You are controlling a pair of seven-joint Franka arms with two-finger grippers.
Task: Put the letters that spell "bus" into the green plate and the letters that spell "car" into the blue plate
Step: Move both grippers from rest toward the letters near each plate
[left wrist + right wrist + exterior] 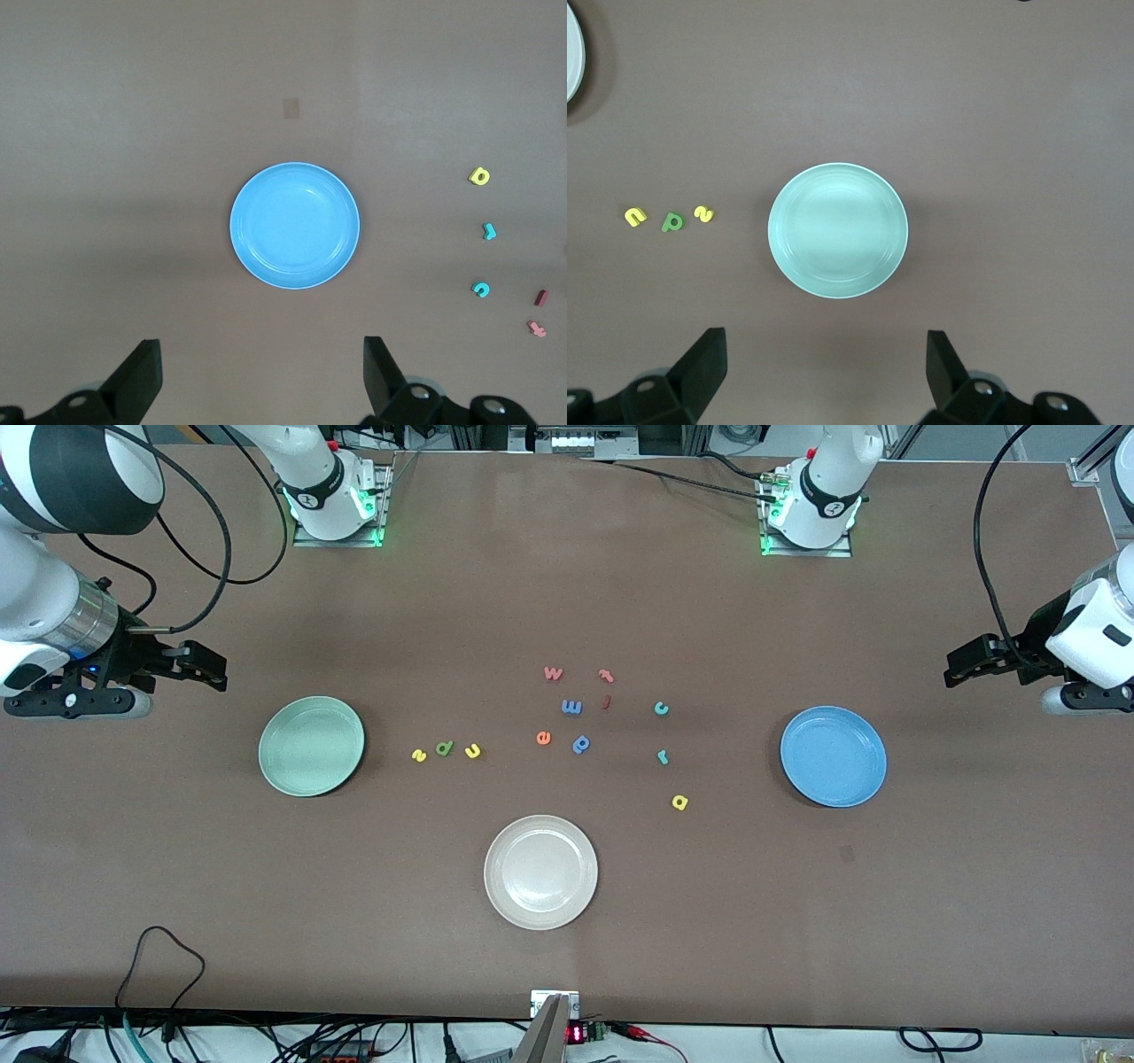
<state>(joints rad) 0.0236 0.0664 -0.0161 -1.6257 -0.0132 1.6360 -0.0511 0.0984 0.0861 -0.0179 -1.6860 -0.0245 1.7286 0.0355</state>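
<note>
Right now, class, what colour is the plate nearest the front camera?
White plate, clearest in the front view.

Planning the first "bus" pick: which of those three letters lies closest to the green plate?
The yellow s, at the row's end beside the green plate; the green b and yellow u lie past it.

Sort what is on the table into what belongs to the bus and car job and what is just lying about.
Job:
green plate
yellow s, green b, yellow u
blue plate
teal c, teal r, yellow a

Lying about:
white plate
blue m, blue p, orange e
three red letters
</note>
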